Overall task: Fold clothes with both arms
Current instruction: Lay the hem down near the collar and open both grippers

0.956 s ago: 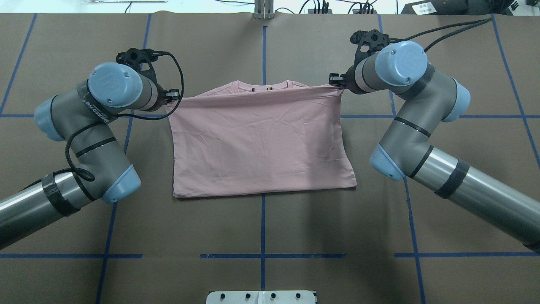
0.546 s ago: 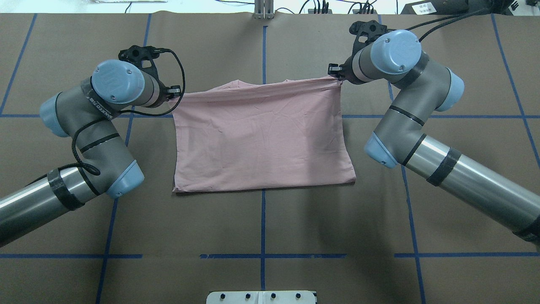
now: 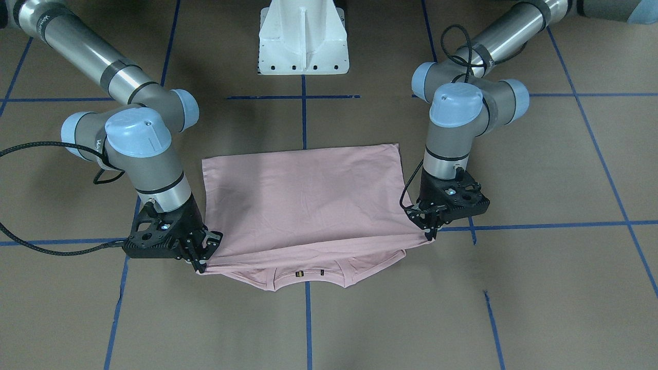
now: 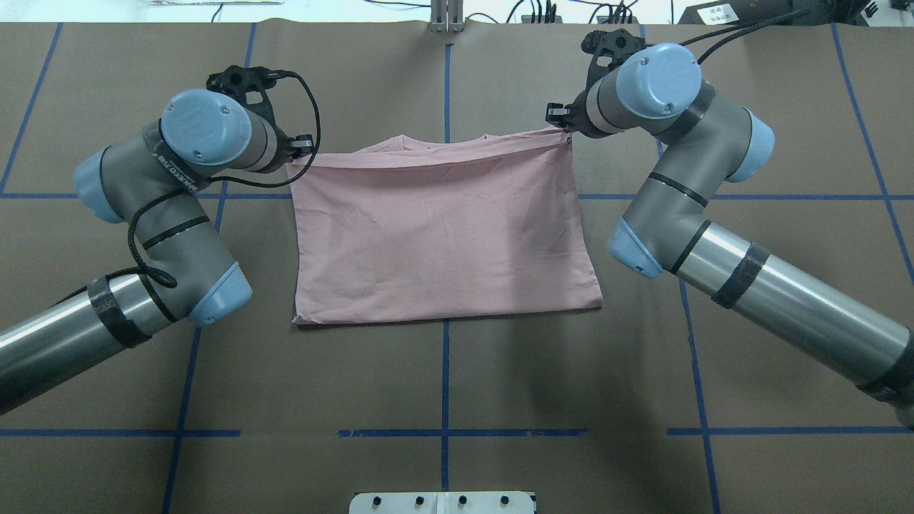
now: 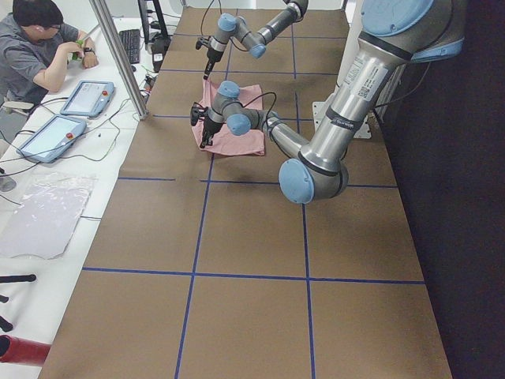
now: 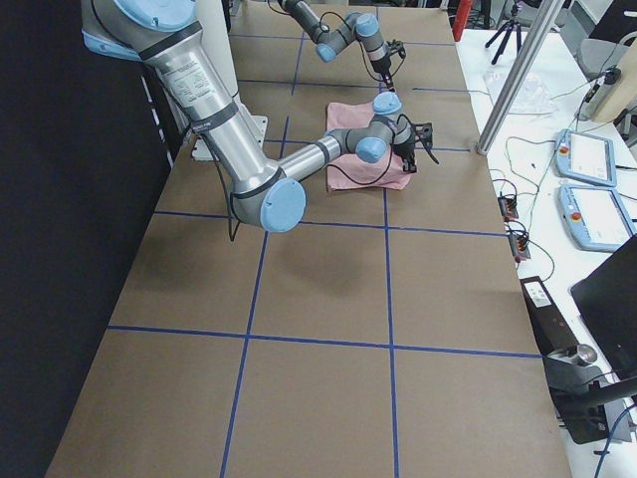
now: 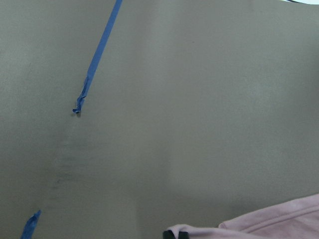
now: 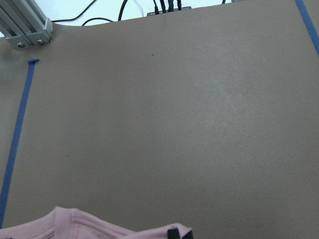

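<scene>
on the brown tabletop (image 4: 443, 385) the pink t-shirt (image 4: 443, 235) lies doubled over, its fold nearest the robot. at the far edge the left pincer (image 3: 430, 234) and right pincer (image 3: 201, 265) each clamp a corner of the top layer, taut between them, with the collar (image 3: 308, 275) showing just beyond.

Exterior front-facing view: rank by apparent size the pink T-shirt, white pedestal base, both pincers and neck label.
1. pink T-shirt
2. white pedestal base, cropped by the top edge; left pincer and right pincer, with their mounts, look about as big, so these three stay unranked
3. neck label, tiny
</scene>
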`<state>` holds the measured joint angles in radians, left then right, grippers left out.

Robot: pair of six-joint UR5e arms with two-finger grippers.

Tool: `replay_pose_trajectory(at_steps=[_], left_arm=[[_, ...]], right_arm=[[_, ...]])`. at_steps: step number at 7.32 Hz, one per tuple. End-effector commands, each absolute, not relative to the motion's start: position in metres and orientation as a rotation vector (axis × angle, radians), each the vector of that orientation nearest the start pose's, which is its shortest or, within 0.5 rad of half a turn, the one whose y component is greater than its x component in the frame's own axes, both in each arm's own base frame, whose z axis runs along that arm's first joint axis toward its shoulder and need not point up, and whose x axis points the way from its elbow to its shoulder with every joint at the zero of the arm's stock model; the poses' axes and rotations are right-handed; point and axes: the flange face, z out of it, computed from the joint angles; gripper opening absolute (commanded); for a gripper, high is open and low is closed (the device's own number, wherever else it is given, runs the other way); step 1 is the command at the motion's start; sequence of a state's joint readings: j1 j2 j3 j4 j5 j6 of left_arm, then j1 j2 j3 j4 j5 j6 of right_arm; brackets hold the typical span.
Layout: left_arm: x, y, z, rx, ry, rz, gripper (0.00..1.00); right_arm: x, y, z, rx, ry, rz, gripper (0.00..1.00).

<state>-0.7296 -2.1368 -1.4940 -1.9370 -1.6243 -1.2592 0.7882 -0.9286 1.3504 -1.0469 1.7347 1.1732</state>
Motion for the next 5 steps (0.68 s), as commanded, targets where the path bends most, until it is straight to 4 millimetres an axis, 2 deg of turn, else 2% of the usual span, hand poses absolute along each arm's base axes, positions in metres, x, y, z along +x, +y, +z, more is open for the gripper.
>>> replay_pose_trajectory(at_steps=[1,2,3,5], left_arm=[[0.45,-0.57,0.321,0.385,0.78,-0.364,0.07],[0.451,-0.571,0.321,0.385,0.782,-0.37,0.43],[0.452,-0.57,0.319,0.384,0.783,-0.37,0.99],[0.449,-0.567,0.307,0.378,0.808,-0.361,1.0]], right_arm=[[-0.447,-0.612,0.317,0.394,-0.88,0.277,0.11],[-0.448,-0.612,0.321,0.387,-0.875,0.277,0.85],[-0.451,-0.609,0.327,0.367,-0.876,0.271,1.0],[-0.453,-0.598,0.321,0.269,-0.945,0.217,1.0]])
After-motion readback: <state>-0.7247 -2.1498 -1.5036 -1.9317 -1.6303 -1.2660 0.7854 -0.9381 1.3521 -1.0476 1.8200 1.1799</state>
